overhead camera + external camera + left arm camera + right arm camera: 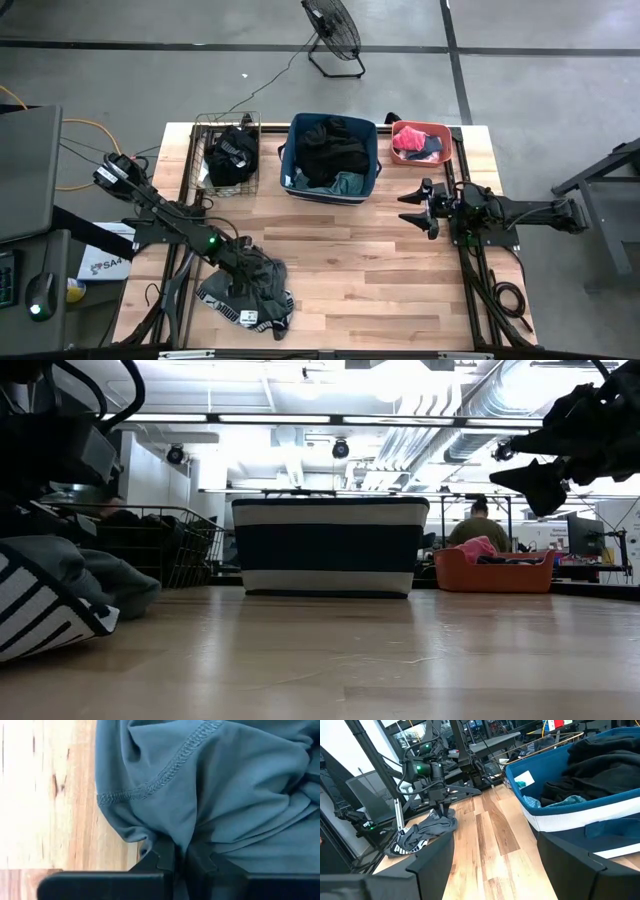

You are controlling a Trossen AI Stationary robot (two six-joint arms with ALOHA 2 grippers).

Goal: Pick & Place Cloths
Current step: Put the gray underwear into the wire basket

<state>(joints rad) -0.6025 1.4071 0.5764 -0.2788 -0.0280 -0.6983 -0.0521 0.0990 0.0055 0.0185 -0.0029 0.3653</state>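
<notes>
A grey garment (pixel 255 292) with a black-and-white striped band lies crumpled on the table's near left part; it also shows in the low view (pixel 100 585) and the right wrist view (pixel 425 831). My left gripper (pixel 240 264) stands over its far edge, shut on the cloth (pixel 225 785). My right gripper (pixel 420 206) hovers open above the table's right side, near the coral tub; its fingers are spread wide (pixel 495 865). Black and teal cloths fill the blue bin (pixel 330 158), black ones the wire basket (pixel 230 155), pink and dark ones the tub (pixel 420 142). My left gripper pinches a bunched fold of the grey garment (pixel 182 837) between its two fingers (pixel 164 856), near a stitched hem. It comes from above, pointing down (pixel 442 809). The garment lies slack on the table around the fingers.
Along the far edge stand the wire basket (pixel 150 545), the blue-and-white bin (pixel 330 545) and the coral tub (pixel 495 572). Bare wood lies across the table's middle and near right (pixel 380 280). A fan stands on the floor beyond; a person sits far behind the tub (pixel 478 525).
</notes>
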